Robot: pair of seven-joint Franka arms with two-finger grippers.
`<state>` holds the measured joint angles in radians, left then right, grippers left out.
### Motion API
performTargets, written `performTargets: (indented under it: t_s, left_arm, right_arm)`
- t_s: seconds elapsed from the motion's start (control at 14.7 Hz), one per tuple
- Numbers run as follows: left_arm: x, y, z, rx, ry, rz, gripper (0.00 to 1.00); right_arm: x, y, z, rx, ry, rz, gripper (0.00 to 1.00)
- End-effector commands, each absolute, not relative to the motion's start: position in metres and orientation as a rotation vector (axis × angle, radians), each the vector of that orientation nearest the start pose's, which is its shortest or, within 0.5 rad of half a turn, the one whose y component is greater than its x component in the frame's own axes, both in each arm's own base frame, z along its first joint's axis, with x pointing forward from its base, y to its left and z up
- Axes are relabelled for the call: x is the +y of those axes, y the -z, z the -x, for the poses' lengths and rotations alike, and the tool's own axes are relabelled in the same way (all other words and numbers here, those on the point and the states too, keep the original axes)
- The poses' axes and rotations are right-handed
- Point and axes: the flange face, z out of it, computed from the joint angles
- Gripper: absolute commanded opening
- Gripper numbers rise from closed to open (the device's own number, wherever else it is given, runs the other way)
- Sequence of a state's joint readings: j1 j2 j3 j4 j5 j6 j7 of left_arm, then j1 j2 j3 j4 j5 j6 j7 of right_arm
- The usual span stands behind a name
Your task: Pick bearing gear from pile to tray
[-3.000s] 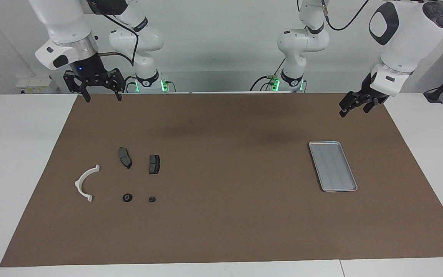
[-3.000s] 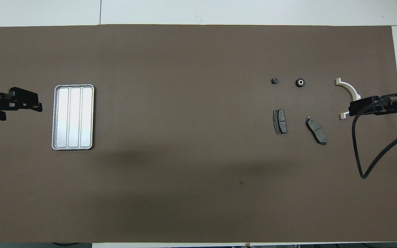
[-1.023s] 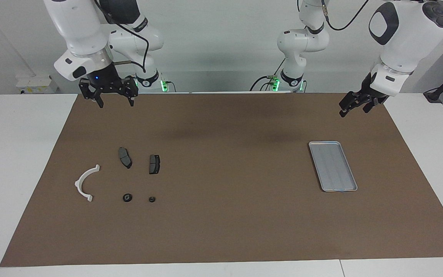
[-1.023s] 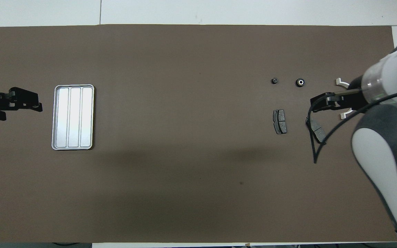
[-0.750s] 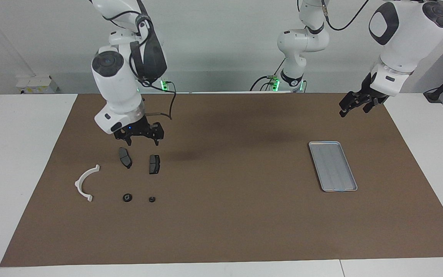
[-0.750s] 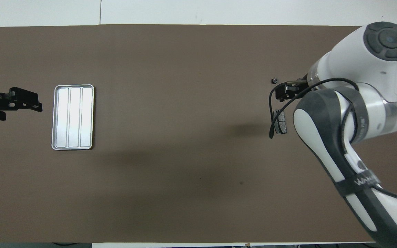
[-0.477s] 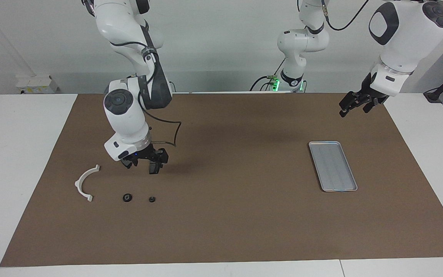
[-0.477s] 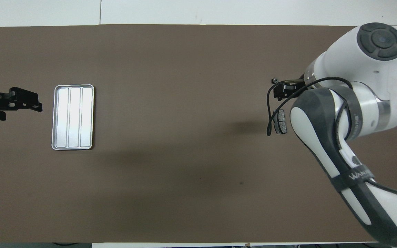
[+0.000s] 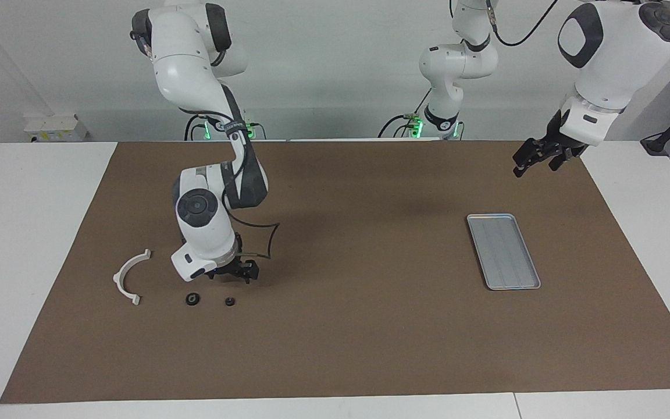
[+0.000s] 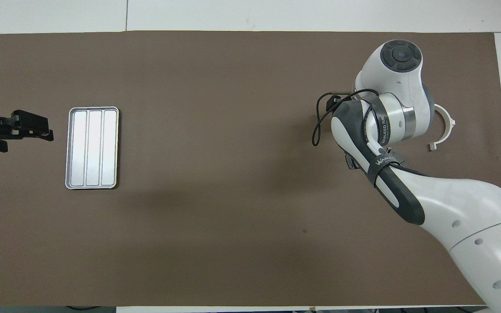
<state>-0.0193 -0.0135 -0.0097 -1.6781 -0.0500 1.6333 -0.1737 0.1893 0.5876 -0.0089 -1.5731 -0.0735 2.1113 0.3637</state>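
Since the earlier frames the right arm has swung out from its own end of the table and come down low, while the left arm has kept its place.

Nearest the robots, the left gripper (image 9: 535, 161) waits in the air over the mat's edge at the left arm's end, its fingers parted and empty. Just farther out on that end lies the tray (image 9: 503, 251), bare inside. At the right arm's end, the brake pads are partly hidden under the arm in the overhead view.

The right gripper (image 9: 232, 273) hangs just above the mat with its jaws apart and nothing between them. Slightly farther from the robots lie the two small black round parts: the smaller round piece (image 9: 230, 301) almost directly under the gripper's reach, and the larger bearing gear (image 9: 192, 299) beside it. The white half-ring bracket (image 9: 128, 276) lies farther toward the table's end, well apart.

The step in hand appears to be the final approach to a pick. To do it well, the gripper should centre over the chosen round piece before descending, fingers straddling it evenly, since so small a part may skid or tip if one finger arrives first.
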Motion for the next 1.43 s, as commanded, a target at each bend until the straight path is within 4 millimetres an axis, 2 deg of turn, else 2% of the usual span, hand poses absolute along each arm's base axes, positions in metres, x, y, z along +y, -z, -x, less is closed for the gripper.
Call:
performTargets:
  t_s: [0.0,0.2,0.41,0.48,0.89,1.09,1.23,1.36]
  left_arm:
    - [-0.021,-0.588,-0.549,-0.227,-0.075,3.175,1.0]
    - [-0.021,-0.587,-0.549,-0.227,-0.078,3.175,1.0]
    - [-0.021,-0.587,-0.549,-0.227,-0.075,3.175,1.0]
    - [-0.021,-0.586,-0.549,-0.227,-0.08,3.175,1.0]
    - [-0.021,-0.586,-0.549,-0.227,-0.078,3.175,1.0]
    - [-0.021,-0.587,-0.549,-0.227,-0.075,3.175,1.0]
    - [-0.021,-0.587,-0.549,-0.227,-0.075,3.175,1.0]
    - [-0.021,-0.587,-0.548,-0.227,-0.078,3.175,1.0]
  right_arm:
    - [0.121,-0.287,-0.693,0.239,-0.009,3.229,1.0]
    - [0.118,-0.281,-0.698,0.248,0.01,3.232,1.0]
    - [0.116,-0.282,-0.702,0.241,0.059,3.231,0.95]
    - [0.117,-0.276,-0.702,0.244,0.052,3.231,0.95]
    - [0.112,-0.278,-0.707,0.309,0.093,3.211,0.94]
    - [0.114,-0.279,-0.708,0.365,0.106,3.195,0.84]
    - [0.114,-0.28,-0.709,0.395,0.122,3.18,0.73]
    - [0.115,-0.279,-0.709,0.414,0.125,3.171,0.66]
